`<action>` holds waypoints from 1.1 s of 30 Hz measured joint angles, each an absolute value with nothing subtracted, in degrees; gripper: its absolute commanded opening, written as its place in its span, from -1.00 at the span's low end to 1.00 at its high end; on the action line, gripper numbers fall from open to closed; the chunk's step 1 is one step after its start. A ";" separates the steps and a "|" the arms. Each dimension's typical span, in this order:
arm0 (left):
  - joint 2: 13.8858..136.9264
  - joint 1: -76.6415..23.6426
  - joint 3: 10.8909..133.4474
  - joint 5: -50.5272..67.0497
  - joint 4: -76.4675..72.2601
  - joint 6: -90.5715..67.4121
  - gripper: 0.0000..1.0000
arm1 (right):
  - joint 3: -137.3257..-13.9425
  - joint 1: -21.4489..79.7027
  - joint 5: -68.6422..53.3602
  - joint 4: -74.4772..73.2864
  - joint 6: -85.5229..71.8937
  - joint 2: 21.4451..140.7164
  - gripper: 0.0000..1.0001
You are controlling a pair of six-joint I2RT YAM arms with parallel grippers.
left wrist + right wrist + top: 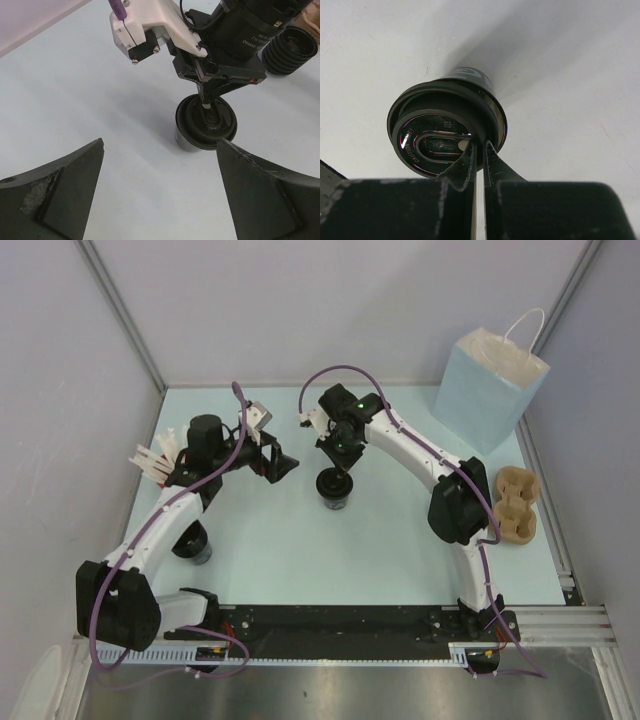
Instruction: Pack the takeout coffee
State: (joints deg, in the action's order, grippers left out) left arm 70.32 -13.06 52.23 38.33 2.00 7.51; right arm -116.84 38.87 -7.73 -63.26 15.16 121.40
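The takeout coffee [336, 492], a short grey cup with a round black sip lid, stands near the middle of the pale table. My right gripper [339, 476] comes down on it from above. In the right wrist view that gripper [479, 146] is shut, its two fingers together on top of the lid. My left gripper [285, 465] hangs just left of the cup, open and holding nothing. From the left wrist, the coffee [205, 125] shows ahead of the wide-spread left gripper [160, 145]. The pale-blue paper bag [488, 388] stands open at the back right.
A brown pulp cup carrier [516, 506] lies at the right edge. White straws [152, 460] stick up at the left behind the left arm. Another cup [193, 546] sits under the left arm. A black ribbed round object [291, 49] shows beyond the right gripper.
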 measured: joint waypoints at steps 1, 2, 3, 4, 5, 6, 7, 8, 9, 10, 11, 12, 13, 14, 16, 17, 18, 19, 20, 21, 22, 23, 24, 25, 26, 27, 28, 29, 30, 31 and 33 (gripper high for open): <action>70.32 -13.06 52.23 38.35 1.98 7.51 0.99 | -116.84 38.76 -7.70 -63.26 15.16 121.40 -0.98; 70.32 -13.06 52.23 38.35 1.98 7.51 0.99 | -116.84 38.74 -7.70 -63.31 15.16 121.40 -0.98; 70.32 -13.06 52.21 38.39 1.98 7.51 0.99 | -116.84 38.72 -7.70 -63.33 15.16 121.40 -0.98; 70.32 -13.06 52.21 38.52 1.98 7.51 0.99 | -116.84 38.72 -7.70 -63.40 15.16 121.40 -0.97; 70.32 -13.06 52.21 38.68 1.98 7.51 0.99 | -116.84 38.72 -7.68 -63.42 15.16 121.40 -0.98; 70.32 -13.06 52.21 38.76 1.98 7.51 0.99 | -116.84 38.70 -7.51 -63.42 15.16 121.40 -0.98; 70.32 -13.06 52.21 38.79 1.98 7.51 0.99 | -116.84 38.65 -7.46 -63.42 15.16 121.40 -0.98; 70.32 -13.06 52.21 38.81 1.98 7.51 0.99 | -116.84 38.68 -7.33 -63.44 15.16 121.40 -0.98; 70.32 -13.06 52.21 38.92 1.98 7.46 0.99 | -116.84 38.68 -7.31 -63.46 15.16 121.40 -0.97; 70.32 -13.06 52.21 39.03 1.98 7.46 0.99 | -116.84 38.65 -7.20 -63.46 15.18 121.40 -0.97; 70.32 -13.06 52.21 39.09 1.98 7.46 0.99 | -116.84 38.65 -7.07 -63.48 15.18 121.40 -0.97; 70.32 -13.06 52.21 39.16 1.98 7.44 0.99 | -116.84 38.65 -7.03 -63.53 15.20 121.40 -0.97; 70.32 -13.06 52.21 39.18 1.98 7.44 0.99 | -116.84 38.61 -6.90 -63.55 15.20 121.40 -0.96; 70.32 -13.06 52.21 39.18 1.98 7.44 0.99 | -116.84 38.59 -6.90 -63.59 15.22 121.40 -0.95; 70.32 -13.06 52.21 39.18 1.98 7.44 0.99 | -116.84 38.52 -6.92 -63.59 15.22 121.40 -0.94; 70.32 -13.06 52.21 39.18 1.98 7.44 0.99 | -116.84 38.50 -6.92 -63.59 15.22 121.40 -0.94; 70.32 -13.06 52.21 39.18 1.98 7.44 0.99 | -116.84 38.50 -6.92 -63.59 15.22 121.40 -0.94; 70.32 -13.06 52.21 39.18 1.98 7.44 0.99 | -116.84 38.50 -6.92 -63.59 15.22 121.40 -0.94; 70.32 -13.06 52.21 39.18 1.98 7.42 0.99 | -116.84 38.50 -6.92 -63.59 15.22 121.40 -0.94; 70.32 -13.06 52.21 39.18 1.98 7.42 0.99 | -116.84 38.50 -6.92 -63.59 15.22 121.40 -0.93; 70.32 -13.06 52.18 39.18 1.85 7.40 0.99 | -116.84 38.50 -6.92 -63.59 15.22 121.43 -0.93; 70.32 -13.06 52.18 39.20 1.61 7.35 0.99 | -116.84 38.50 -6.92 -63.59 15.22 121.49 -0.92; 70.32 -13.06 52.16 39.20 1.48 7.35 0.99 | -116.84 38.50 -6.92 -63.59 15.22 121.56 -0.92; 70.32 -13.06 52.16 39.20 1.32 7.33 0.99 | -116.84 38.50 -6.94 -63.59 15.22 121.73 -0.91; 70.32 -13.06 52.16 39.22 1.30 7.33 0.99 | -116.84 38.50 -6.92 -63.59 15.22 121.93 -0.90; 70.35 -13.06 52.16 39.20 1.32 7.33 0.99 | -116.84 38.50 -6.92 -63.59 15.25 122.15 -0.89; 70.35 -13.06 52.16 39.20 1.30 7.33 0.99 | -116.84 38.52 -6.94 -63.59 15.22 122.30 -0.88; 70.35 -13.06 52.16 39.22 1.30 7.33 0.99 | -116.84 38.52 -6.92 -63.59 15.25 122.39 -0.85; 70.35 -13.06 52.16 39.22 1.30 7.31 0.99 | -116.84 38.54 -6.94 -63.59 15.22 122.48 -0.85; 70.35 -13.06 52.16 39.22 1.30 7.31 0.99 | -116.84 38.57 -6.94 -63.59 15.22 122.48 -0.85; 70.35 -13.06 52.16 39.24 1.30 7.31 0.99 | -116.90 38.70 -6.92 -63.61 15.25 122.48 -0.84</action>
State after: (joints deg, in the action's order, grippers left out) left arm 70.35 -13.06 52.16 39.24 1.30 7.31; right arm -116.90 38.70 -6.92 -63.61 15.25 122.48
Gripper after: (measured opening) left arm 0.994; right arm 0.079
